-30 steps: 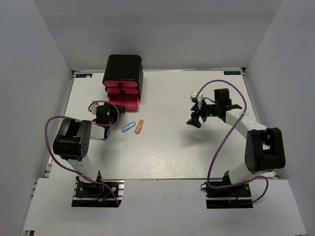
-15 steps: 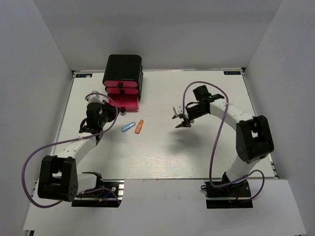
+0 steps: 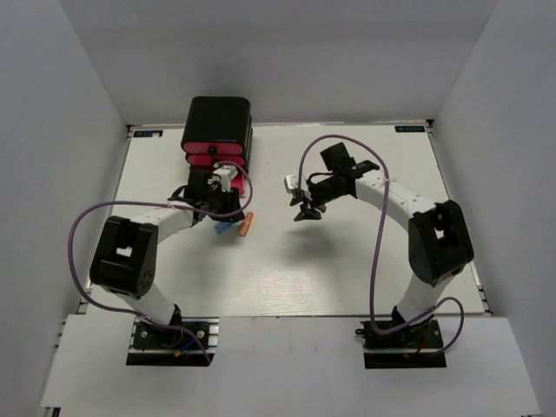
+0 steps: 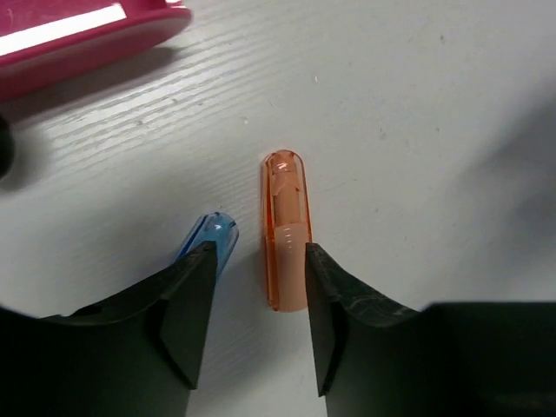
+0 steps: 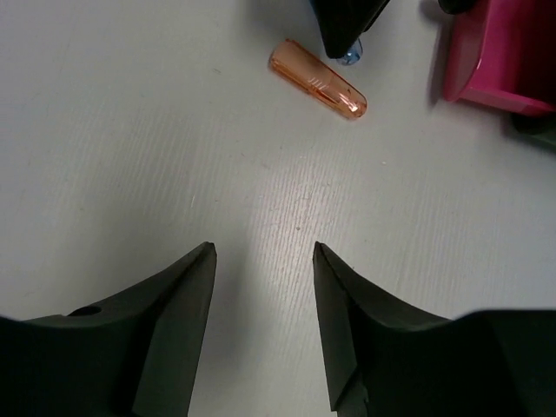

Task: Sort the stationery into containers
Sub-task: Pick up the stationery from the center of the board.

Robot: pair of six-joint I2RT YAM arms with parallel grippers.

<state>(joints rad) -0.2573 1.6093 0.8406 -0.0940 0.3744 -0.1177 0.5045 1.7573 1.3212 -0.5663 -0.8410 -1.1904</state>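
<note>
From above the left gripper [image 3: 228, 215] hangs beside the orange piece [image 3: 247, 225] near the black cabinet [image 3: 217, 122]; its wrist view shows open, empty jaws, the orange piece hard against one finger [image 4: 323, 295], a blue piece [image 4: 213, 239] by the other, the pink drawer [image 4: 78, 35] beyond them — I'd centre on one before closing — and the right gripper [image 5: 263, 252], open and empty, hovers apart.

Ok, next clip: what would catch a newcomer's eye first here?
The glossy black cabinet with pink drawers toward the far left of the table stands out. Just in front, the left gripper hangs open over an orange piece beside a blue piece; the right gripper hovers open to their right.
</note>
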